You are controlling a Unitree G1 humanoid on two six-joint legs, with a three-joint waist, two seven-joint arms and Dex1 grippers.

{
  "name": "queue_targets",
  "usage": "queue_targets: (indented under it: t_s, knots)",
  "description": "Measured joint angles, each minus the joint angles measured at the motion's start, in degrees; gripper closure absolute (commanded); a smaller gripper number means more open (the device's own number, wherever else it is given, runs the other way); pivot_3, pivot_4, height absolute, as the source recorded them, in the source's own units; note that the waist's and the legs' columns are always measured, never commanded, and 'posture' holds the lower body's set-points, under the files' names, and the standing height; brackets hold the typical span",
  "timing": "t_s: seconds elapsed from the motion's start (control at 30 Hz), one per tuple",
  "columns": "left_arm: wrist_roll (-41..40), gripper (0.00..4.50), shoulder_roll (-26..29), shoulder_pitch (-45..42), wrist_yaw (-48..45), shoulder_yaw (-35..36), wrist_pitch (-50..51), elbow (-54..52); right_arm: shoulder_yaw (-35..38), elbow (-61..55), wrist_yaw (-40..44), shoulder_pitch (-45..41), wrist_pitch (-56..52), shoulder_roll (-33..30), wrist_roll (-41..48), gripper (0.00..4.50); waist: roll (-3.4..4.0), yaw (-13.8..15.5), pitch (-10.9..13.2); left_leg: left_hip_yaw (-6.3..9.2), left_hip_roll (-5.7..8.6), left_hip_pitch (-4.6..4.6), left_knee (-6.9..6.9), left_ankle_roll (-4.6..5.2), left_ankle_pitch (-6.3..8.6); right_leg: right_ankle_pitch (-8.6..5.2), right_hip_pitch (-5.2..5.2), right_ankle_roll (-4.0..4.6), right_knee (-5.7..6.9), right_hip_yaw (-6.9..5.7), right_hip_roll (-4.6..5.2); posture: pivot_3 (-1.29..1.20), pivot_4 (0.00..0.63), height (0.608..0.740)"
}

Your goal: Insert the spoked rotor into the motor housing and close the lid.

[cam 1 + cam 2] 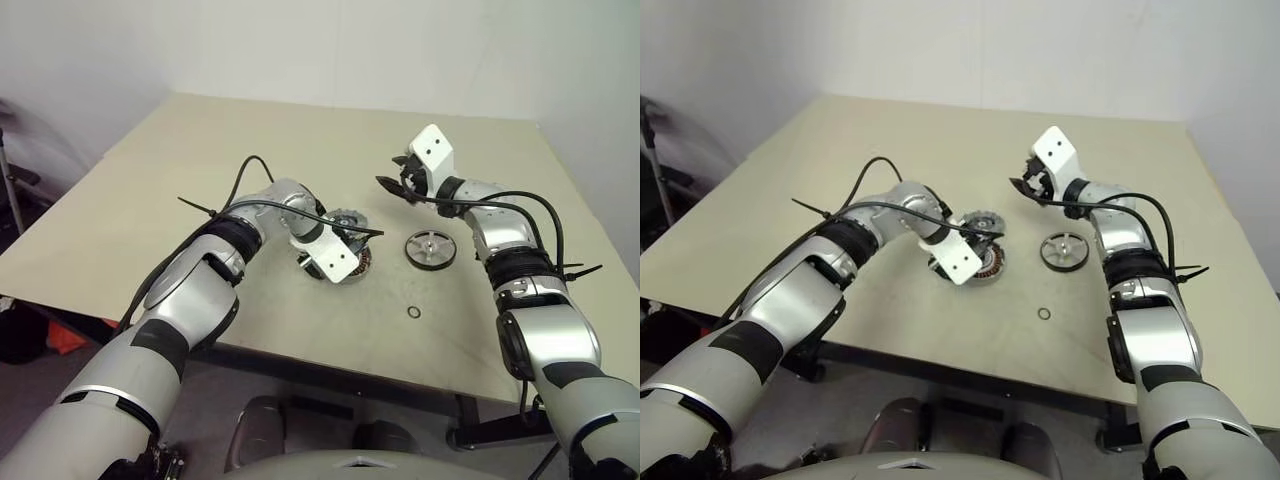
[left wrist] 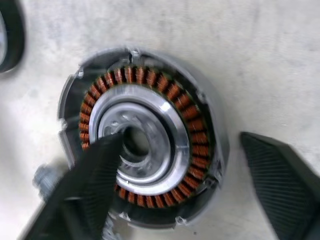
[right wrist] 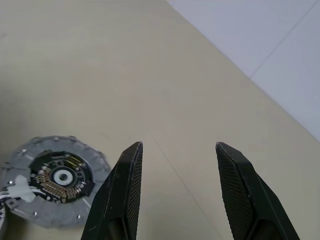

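Observation:
The motor housing [image 2: 145, 140], a silver cup with a ring of copper windings, rests on the table [image 1: 180, 190] right under my left gripper [image 2: 180, 140]. That gripper is open: one finger lies over the hub, the other stands outside the rim. The lid [image 1: 345, 218], a grey notched disc, lies just behind the housing and also appears in the right wrist view as the lid [image 3: 52, 182]. To the right lies the spoked rotor [image 1: 430, 249], flat on the table. My right gripper [image 1: 400, 185] hangs raised behind the rotor, open and empty, with its fingers [image 3: 132, 165] apart.
A tiny black ring [image 1: 412, 313] lies near the table's front edge, in front of the rotor. A white wall rises behind the table. Cables run along both forearms.

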State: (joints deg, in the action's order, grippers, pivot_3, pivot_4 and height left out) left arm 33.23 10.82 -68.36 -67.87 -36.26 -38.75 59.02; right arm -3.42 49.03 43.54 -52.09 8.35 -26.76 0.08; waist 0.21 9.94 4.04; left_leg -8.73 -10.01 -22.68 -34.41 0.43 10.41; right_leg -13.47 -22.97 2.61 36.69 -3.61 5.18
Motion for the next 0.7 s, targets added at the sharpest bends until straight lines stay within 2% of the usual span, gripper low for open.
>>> queue_targets:
  t_s: [0.17, 0.43, 0.53, 0.7]
  knots:
    - [-2.38, 0.44, 2.09, 2.41, -2.3, 0.57, 1.83, -3.97, 0.05, 0.02, 0.01, -0.03, 0.14, 0.34, -0.01, 1.93, 0.0, -0.33, 0.0, 0.0, -0.02, 0.0, 0.0, -0.01, 0.0, 0.0, 0.0, 0.0, 0.0, 0.0, 0.0, 0.0, 0.0, 0.74]
    - [-12.49, 0.44, 9.9, 11.82, -12.73, 3.85, 13.25, -23.72, 0.57, 1.74, 0.45, -0.19, 0.61, 0.92, 0.06, 1.93, 0.05, -1.8, 0.02, -0.05, -0.12, -0.18, 0.01, -0.2, 0.08, -0.01, -0.24, 0.02, 0.04, 0.0, -0.06, 0.0, 0.0, 0.74]
    - [-16.31, 0.44, 11.78, 13.75, -13.06, 7.28, 21.43, -31.23, 0.64, 1.72, 1.6, -0.19, 0.77, 1.77, 0.34, 1.93, 0.09, -2.25, 0.05, -0.05, -0.18, -0.26, -0.01, -0.25, 0.06, -0.01, -0.3, 0.03, 0.06, -0.01, -0.13, 0.0, 0.0, 0.74]
    - [-17.71, 0.44, 16.88, 17.75, -9.92, 11.22, 27.81, -36.67, 0.87, 1.33, 2.64, 0.11, 0.75, 2.11, 0.44, 1.93, 0.18, -2.95, 0.09, -0.05, -0.2, -0.24, -0.01, -0.31, 0.04, -0.01, -0.29, 0.03, 0.05, 0.0, -0.18, 0.0, 0.0, 0.74]
